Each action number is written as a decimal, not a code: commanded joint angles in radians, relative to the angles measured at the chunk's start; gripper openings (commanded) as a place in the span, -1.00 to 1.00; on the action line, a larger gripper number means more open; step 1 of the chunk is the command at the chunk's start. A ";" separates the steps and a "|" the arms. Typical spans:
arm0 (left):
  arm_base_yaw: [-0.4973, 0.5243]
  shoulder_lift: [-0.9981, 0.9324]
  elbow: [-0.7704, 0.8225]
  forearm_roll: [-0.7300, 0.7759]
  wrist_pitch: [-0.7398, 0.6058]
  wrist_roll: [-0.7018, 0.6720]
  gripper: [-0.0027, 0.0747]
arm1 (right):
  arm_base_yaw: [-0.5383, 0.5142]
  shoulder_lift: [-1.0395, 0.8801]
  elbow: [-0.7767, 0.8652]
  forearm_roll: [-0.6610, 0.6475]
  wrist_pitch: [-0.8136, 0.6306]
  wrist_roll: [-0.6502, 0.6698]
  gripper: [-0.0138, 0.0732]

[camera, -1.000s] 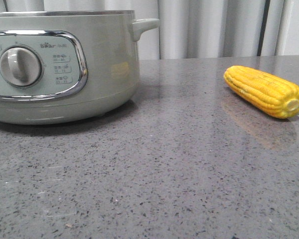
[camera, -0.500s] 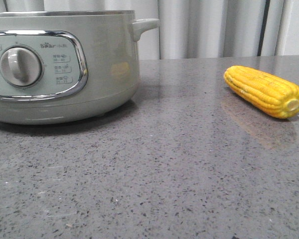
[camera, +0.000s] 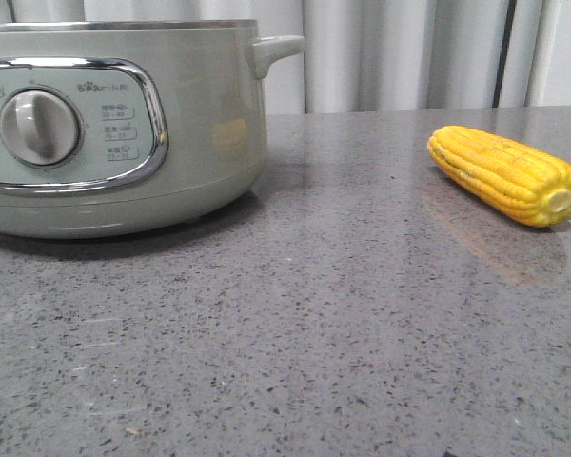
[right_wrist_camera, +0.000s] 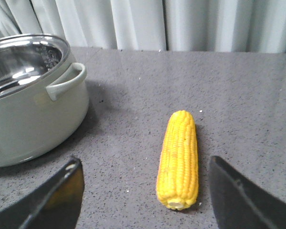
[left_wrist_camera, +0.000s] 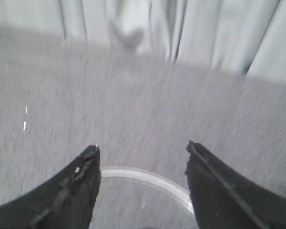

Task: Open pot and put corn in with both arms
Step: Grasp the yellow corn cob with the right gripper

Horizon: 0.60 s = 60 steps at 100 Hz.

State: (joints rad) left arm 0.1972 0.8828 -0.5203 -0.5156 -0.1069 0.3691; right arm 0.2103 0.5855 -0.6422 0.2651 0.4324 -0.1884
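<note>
The pale grey-green pot [camera: 205, 124] stands at the left of the front view, dial and chrome-framed panel facing me. In the right wrist view the pot [right_wrist_camera: 33, 114] has no lid and its shiny metal inside shows. The yellow corn [camera: 506, 175] lies on the table at the right. My right gripper [right_wrist_camera: 144, 163] is open above the table, and the corn [right_wrist_camera: 178, 160] lies between its fingers, nearer the right one, untouched. My left gripper [left_wrist_camera: 142, 147] is open over a round clear lid with a silver rim [left_wrist_camera: 148, 175], in a blurred view. Neither gripper shows in the front view.
The grey speckled table [camera: 295, 324] runs from the pot to the corn. Pale curtains [camera: 400, 52] hang behind the table's far edge. The pot's small side handle [camera: 276, 49] sticks out toward the corn's side.
</note>
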 commanded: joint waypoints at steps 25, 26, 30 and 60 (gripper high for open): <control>-0.067 -0.290 -0.057 -0.006 -0.033 -0.011 0.01 | -0.005 0.465 -0.344 -0.009 0.219 -0.007 0.41; -0.070 -0.295 -0.057 -0.006 -0.031 -0.011 0.01 | -0.005 0.476 -0.354 -0.009 0.219 -0.007 0.41; -0.089 -0.326 -0.057 -0.006 -0.014 -0.011 0.01 | -0.005 0.539 -0.374 -0.017 0.222 -0.007 0.41; -0.149 -0.541 -0.057 -0.006 0.245 -0.011 -0.04 | -0.005 0.853 -0.506 -0.093 0.228 -0.007 0.26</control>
State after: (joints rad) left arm 0.0600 0.3832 -0.5418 -0.5173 0.1195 0.3653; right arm 0.2103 1.4153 -1.0892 0.1869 0.6961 -0.1884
